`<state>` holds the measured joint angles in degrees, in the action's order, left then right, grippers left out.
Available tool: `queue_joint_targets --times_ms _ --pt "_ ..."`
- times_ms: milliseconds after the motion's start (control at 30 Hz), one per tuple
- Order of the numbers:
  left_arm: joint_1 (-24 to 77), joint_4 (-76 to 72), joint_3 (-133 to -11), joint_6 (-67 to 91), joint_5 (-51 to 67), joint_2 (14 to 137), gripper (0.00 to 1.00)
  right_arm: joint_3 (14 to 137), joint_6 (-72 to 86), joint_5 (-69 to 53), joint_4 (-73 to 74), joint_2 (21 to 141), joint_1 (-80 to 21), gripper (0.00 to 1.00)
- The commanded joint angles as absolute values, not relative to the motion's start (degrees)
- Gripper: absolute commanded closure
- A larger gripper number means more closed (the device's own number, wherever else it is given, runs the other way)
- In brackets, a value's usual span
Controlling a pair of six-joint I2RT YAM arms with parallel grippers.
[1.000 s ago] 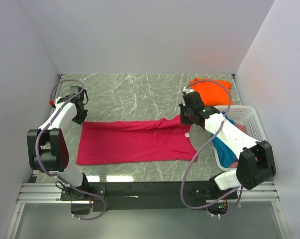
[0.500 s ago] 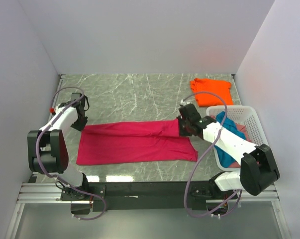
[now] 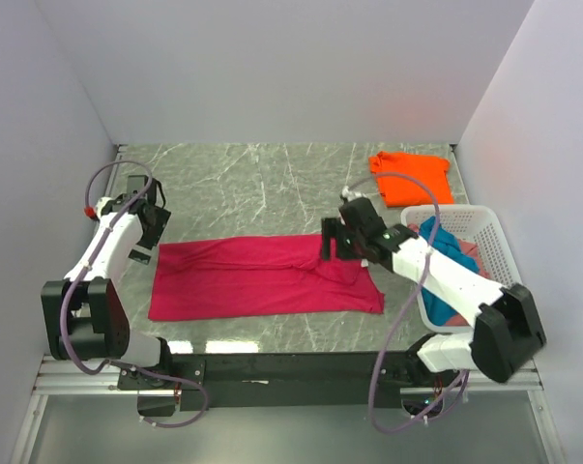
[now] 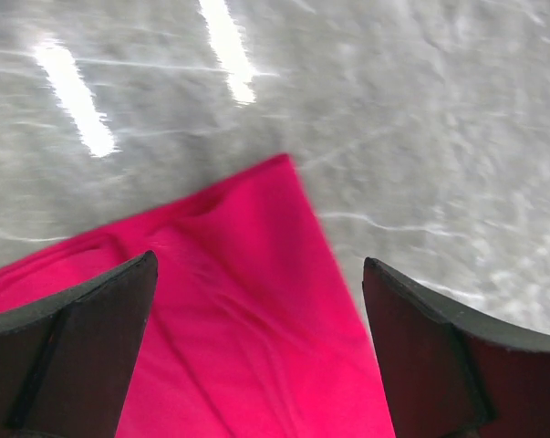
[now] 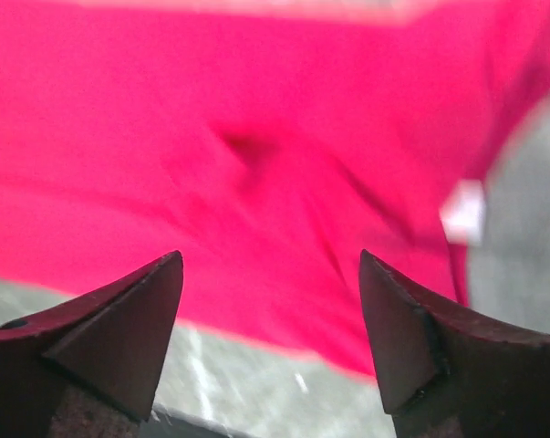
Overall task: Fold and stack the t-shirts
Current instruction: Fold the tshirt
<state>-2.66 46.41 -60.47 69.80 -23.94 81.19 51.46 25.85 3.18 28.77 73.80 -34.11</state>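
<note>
Left arm: rises along the left edge of the top view, its forearm angled in toward the centre, and sets the left gripper (image 3: 148, 222) just above and left of the upper-left corner of the crimson t-shirt (image 3: 252, 278)
Left gripper state: fingers spread wide with nothing between them; in its wrist view the shirt's corner lies below the gap, with bare marble beyond
Right arm: stretches from the lower right toward the centre of the frame, its forearm passing over the left side of the basket (image 3: 496, 232); the right gripper (image 3: 332, 242) sits over the shirt's upper edge, right of centre
Right gripper state: fingers parted wide and gripping nothing; its wrist view is blurred, with crimson cloth filling the gap and a small white tag (image 5: 463, 212) at right
Crimson t-shirt: a long flat band across the middle of the table (image 3: 252, 179), rumpled near its right end
Orange t-shirt (image 3: 412, 177): upper right, just beyond the basket
Basket contents: teal cloth (image 3: 436, 237) and a little pink cloth, partly hidden by the arm
</note>
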Motion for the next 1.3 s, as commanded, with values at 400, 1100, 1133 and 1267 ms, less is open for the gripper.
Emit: queue_joint_targets --times_ms 400,1100,1133,1267 --pt "-0.4 37.3 -60.7 62.6 -11.8 89.4 0.01 66.2 27.2 -8.5 18.5 100.9 -34.7 0.14" --pt "-0.4 36.8 -60.2 61.2 -16.0 91.7 0.01 48.9 36.5 0.1 31.1 71.0 -52.5 0.14" --pt "-0.4 36.5 -60.1 61.2 -15.8 91.2 0.01 50.0 35.8 3.7 31.4 70.7 -52.1 0.13" --pt "-0.4 35.3 -59.5 60.7 -14.2 90.4 0.01 55.6 31.7 7.3 28.5 74.0 -45.8 0.09"
